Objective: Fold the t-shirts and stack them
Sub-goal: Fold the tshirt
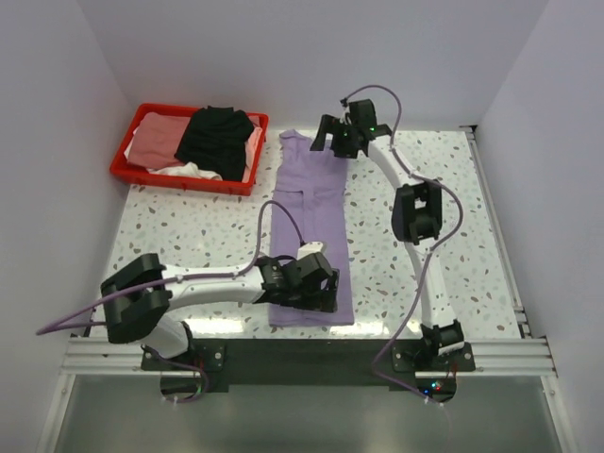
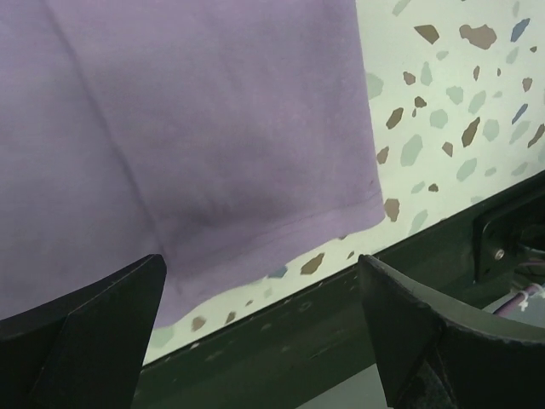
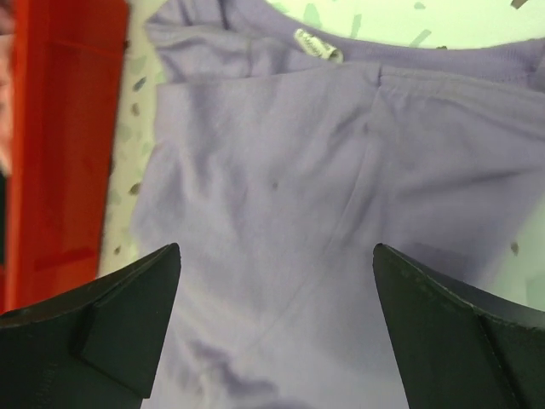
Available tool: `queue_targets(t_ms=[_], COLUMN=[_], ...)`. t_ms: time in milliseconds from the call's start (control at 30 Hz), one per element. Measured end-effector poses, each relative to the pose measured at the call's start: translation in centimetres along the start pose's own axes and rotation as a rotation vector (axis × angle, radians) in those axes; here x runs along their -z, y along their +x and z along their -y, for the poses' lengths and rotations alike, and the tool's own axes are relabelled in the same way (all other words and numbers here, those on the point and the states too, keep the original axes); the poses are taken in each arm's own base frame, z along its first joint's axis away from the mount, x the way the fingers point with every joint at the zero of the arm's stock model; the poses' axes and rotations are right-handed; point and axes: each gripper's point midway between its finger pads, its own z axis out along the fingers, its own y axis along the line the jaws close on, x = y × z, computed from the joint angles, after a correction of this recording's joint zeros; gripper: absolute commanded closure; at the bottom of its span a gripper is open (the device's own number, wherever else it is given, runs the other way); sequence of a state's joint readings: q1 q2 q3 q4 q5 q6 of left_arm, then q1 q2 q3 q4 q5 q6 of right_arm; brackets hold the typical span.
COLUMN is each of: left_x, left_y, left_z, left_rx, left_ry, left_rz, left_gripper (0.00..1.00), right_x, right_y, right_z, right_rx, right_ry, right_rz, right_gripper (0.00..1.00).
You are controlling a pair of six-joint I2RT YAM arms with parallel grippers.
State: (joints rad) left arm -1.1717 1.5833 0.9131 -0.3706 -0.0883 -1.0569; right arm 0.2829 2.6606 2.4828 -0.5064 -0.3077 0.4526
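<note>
While white walls (image 1: pixel 283 47) surround, speckled table (image 1: pixel 189 226) holds t-shirt (image 1: pixel 321 198).

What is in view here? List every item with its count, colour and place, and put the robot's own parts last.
lavender t-shirt: one, light purple, laid flat in a long strip down the middle of the table, collar at the far end
black t-shirt: one, black, bunched on top of the pile in the tray
salmon pink t-shirt: one, pink, in the tray's left part
white t-shirt: one, white, partly under the black one at the tray's near side
red tray: one, red, far left corner of the table
table: one, white with speckles
left gripper: one, black, open, over the shirt's near hem
right gripper: one, black, open, over the collar end
</note>
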Motion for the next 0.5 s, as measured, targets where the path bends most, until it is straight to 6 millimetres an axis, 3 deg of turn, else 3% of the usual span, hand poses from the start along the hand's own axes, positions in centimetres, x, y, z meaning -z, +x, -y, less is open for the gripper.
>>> queue_targets(t_ms=[67,133,233,300,400,467,500], left_x=[1.7,3.8,6.8,7.5,7.5,7.0,6.8], left_y=[-0.6,-1.3,-2.0,-1.4,1.0,2.8,3.4], left_z=[-0.6,-1.0,-2.2,-3.5,-7.3,-10.0,-11.0], left_rx=[-0.025,-0.03,-0.015,-0.006,0.023,0.041,0.05], left_ry=[-0.015,-0.02,-0.018,-0.028,-0.083,-0.133,-0.151], left_rz=[0.03,0.071,0.133,0.139,0.108,0.077,0.067], left_gripper=[0.0,0.0,0.0,0.0,0.01,0.07,0.1], right_x=[2.4,6.4,14.9,20.7,28.9,31.8,32.1], right_y=[-0.5,-1.6,-4.1,-4.9,-2.7,0.4,2.3], right_z=[-1.0,-2.9,-6.5,-8.6,-9.8,-9.2,-8.5], right_rx=[0.011,0.035,0.094,0.126,0.134,0.114,0.098], right_ry=[0.003,0.0,-0.022,-0.045,-0.056,-0.064,-0.056], right_rz=[-0.007,0.011,0.117,0.204,0.312,0.35,0.336], right_gripper=[0.01,0.01,0.01,0.01,0.01,0.01,0.01])
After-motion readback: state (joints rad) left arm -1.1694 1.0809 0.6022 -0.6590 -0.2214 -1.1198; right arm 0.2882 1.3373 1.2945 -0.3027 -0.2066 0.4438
